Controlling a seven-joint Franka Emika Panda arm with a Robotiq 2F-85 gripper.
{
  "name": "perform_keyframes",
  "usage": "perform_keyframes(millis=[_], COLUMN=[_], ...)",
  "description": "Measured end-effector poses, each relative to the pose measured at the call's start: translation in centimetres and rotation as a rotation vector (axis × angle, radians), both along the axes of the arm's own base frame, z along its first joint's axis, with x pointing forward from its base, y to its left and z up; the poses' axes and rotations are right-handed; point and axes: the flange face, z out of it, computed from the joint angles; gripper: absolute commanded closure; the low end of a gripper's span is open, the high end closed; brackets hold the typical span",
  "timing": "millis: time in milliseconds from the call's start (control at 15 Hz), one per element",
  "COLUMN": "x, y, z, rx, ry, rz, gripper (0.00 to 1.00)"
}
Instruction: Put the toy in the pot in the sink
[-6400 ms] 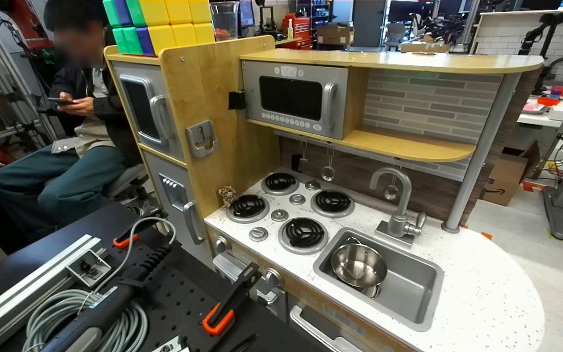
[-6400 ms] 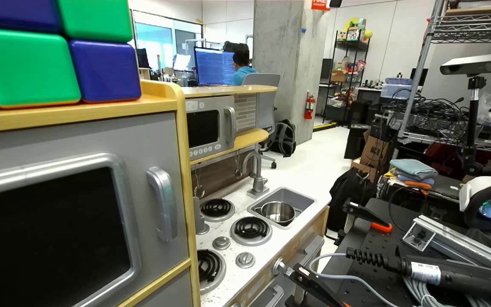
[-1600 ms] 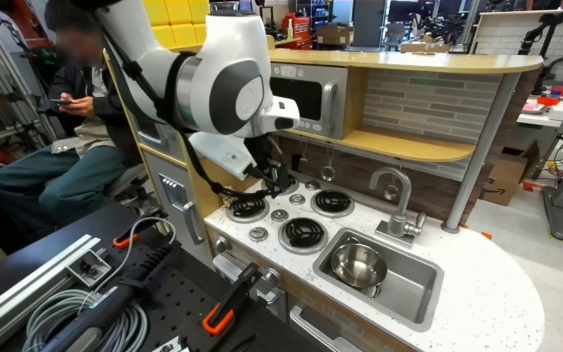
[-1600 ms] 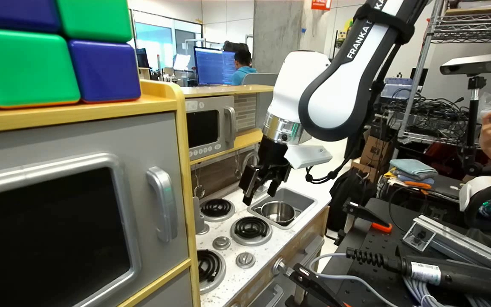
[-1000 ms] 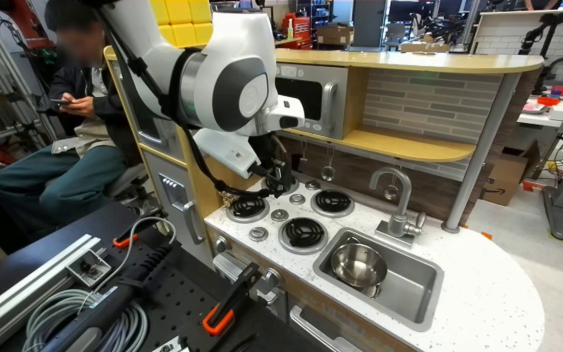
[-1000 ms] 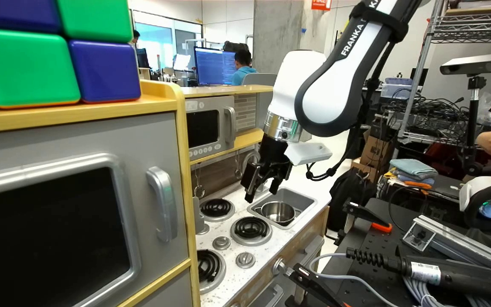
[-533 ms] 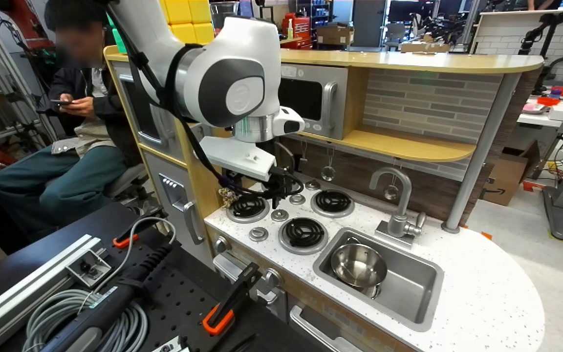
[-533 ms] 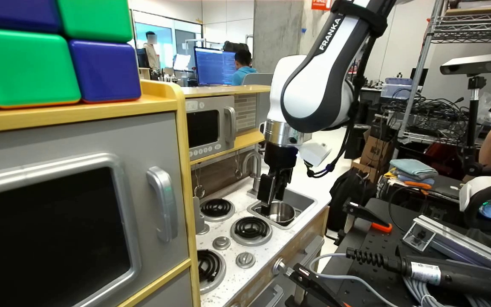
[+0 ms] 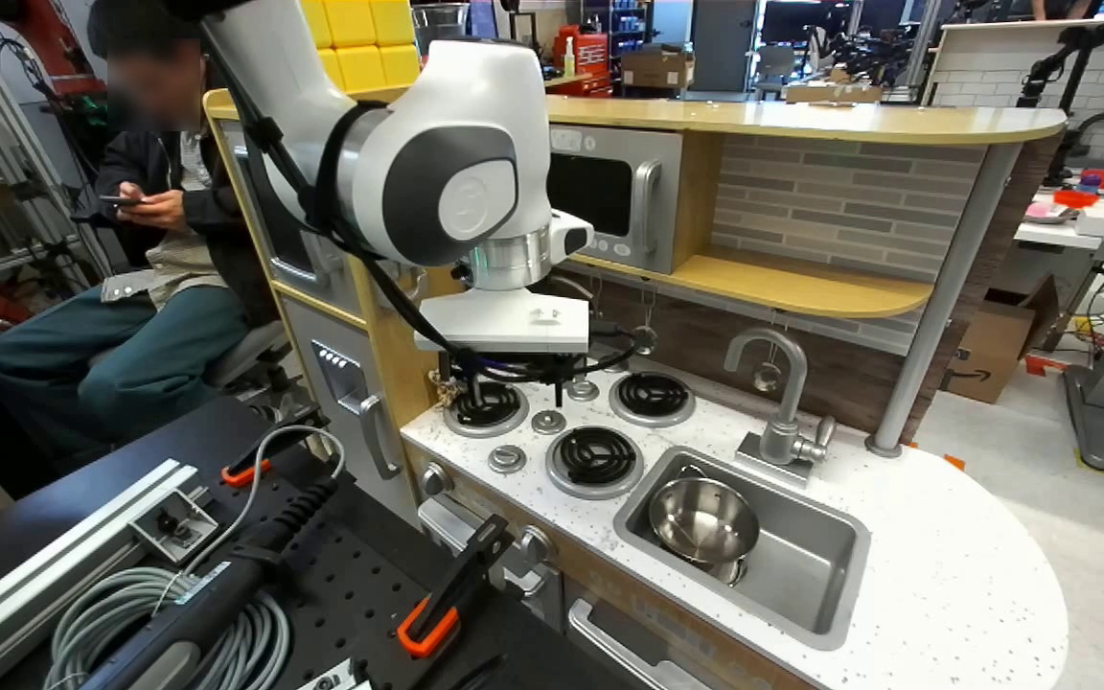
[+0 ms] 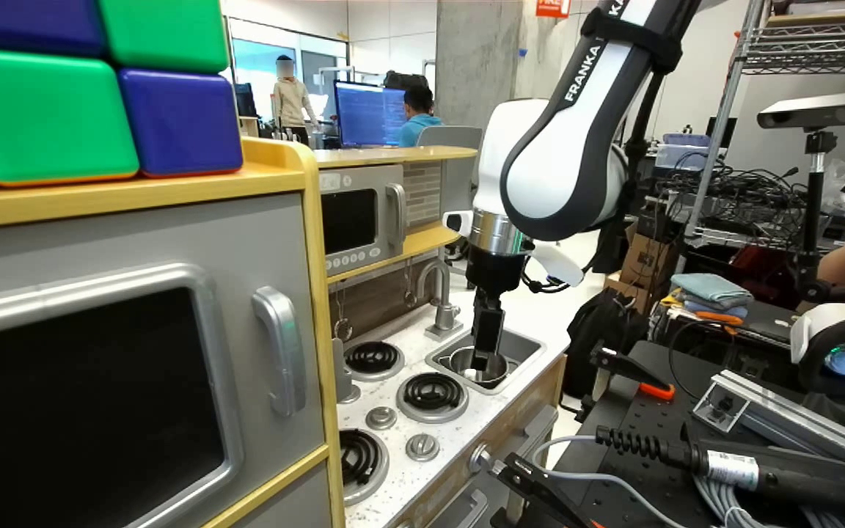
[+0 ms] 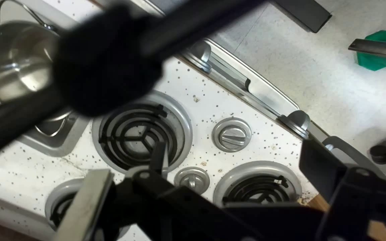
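- Hand [image 9: 517, 395]: spread wide, fingers [image 11: 320, 165] well apart and pointing down. I have it above the burners [image 9: 595, 456]; wrist view shows a burner and a knob [image 11: 232, 135] below.
- Pot [image 9: 703, 522]: in the sink [image 9: 806, 565], at the end nearest the burners, mouth up. Can't tell if it sits dead level.
- Pot is round, so I take the line through its two loop handles as the long axis. It runs back to front across the sink, on a slant: rear handle nearer the burners, front handle further along the basin.
- Sink's own long axis runs lengthwise along the white worktop [image 9: 954, 575], faucet [image 9: 782, 412] behind it.
- Wrist view: pot top left, partly hidden by a blurred black cable [image 11: 109, 60].
- In an exterior view the hand [image 10: 483, 358] covers part of the pot. Line of sight only.
- Small brown mottled item [image 9: 443, 391] just beside a burner; I can't tell what it is.
- Vs half a second ago: wrist has turned. White housing [image 9: 506, 323] was angled, now square-on, and both fingers show side by side beneath it. Pot and sink unchanged.
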Motion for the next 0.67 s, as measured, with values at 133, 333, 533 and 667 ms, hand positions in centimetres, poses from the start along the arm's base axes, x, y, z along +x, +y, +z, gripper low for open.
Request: perform_keyframes(millis=[133,333,533,667], x=[-1.1,-2.4,-2.1,-1.5], y=[1.6,5.7,7.3,7.3], z=[-0.6,-1.7,-3.0,-4.1], rx=[0.051,0.200,0.318,0.380], ry=[-0.032,-0.056,-0.134,-0.181], rz=[0.036,0.042,0.042,0.053], gripper=[0.00,0.00,0.00,0.00])
